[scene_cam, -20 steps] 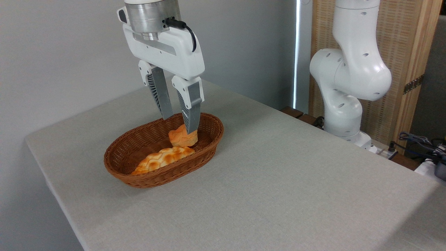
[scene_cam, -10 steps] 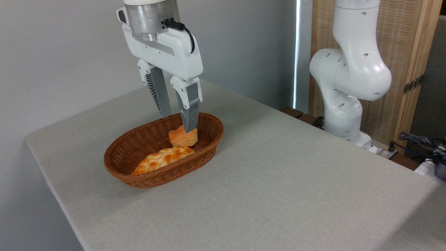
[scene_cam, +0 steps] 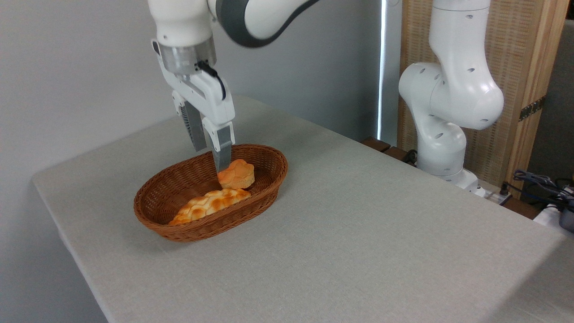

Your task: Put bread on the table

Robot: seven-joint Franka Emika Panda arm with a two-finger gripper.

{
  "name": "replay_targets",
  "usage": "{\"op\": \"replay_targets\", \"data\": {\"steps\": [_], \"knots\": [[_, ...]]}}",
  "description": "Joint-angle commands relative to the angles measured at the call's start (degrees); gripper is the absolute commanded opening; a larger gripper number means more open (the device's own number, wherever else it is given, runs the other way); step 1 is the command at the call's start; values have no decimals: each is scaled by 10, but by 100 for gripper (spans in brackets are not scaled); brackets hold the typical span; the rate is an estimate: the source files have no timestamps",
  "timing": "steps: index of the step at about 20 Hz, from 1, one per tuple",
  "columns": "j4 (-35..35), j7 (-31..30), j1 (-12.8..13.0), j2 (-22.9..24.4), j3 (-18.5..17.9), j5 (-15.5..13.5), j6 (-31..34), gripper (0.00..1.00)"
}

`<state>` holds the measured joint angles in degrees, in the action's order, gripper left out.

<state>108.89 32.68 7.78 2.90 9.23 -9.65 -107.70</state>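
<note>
The bread [scene_cam: 237, 174], a small golden bun with a lumpy top, lies inside the brown wicker basket [scene_cam: 148, 214] near its far right end. My gripper [scene_cam: 211, 160] hangs over the basket with its fingers pointing down, just left of the bun. It is open and holds nothing. The nearer fingertip [scene_cam: 223, 167] is right at the bun's left edge in the view; whether it touches the bun I cannot tell. The table [scene_cam: 358, 233] is covered in light grey-beige cloth.
A longer flat loaf [scene_cam: 208, 204] with a bumpy crust lies in the basket in front of the bun. The arm's white base [scene_cam: 448, 112] stands past the table's far right edge, with cables [scene_cam: 542, 184] beside it.
The gripper has turned about its vertical axis and shifted left and farther back. Its nearer finger has come lower and now shows at the bun's left edge in the view. The bun stayed in the basket.
</note>
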Motion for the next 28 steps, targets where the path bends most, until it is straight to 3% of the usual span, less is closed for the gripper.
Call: {"op": "replay_targets", "data": {"steps": [1,11,17,21,28], "knots": [[51,-8,-3,17,24,-12,-25,100],[108,-7,-1,17,47,-3,-31,100],[149,-8,-1,15,70,-4,-101,100],[149,-5,-2,15,70,-4,-101,58],[149,-3,-3,15,70,-3,-101,54]]}}
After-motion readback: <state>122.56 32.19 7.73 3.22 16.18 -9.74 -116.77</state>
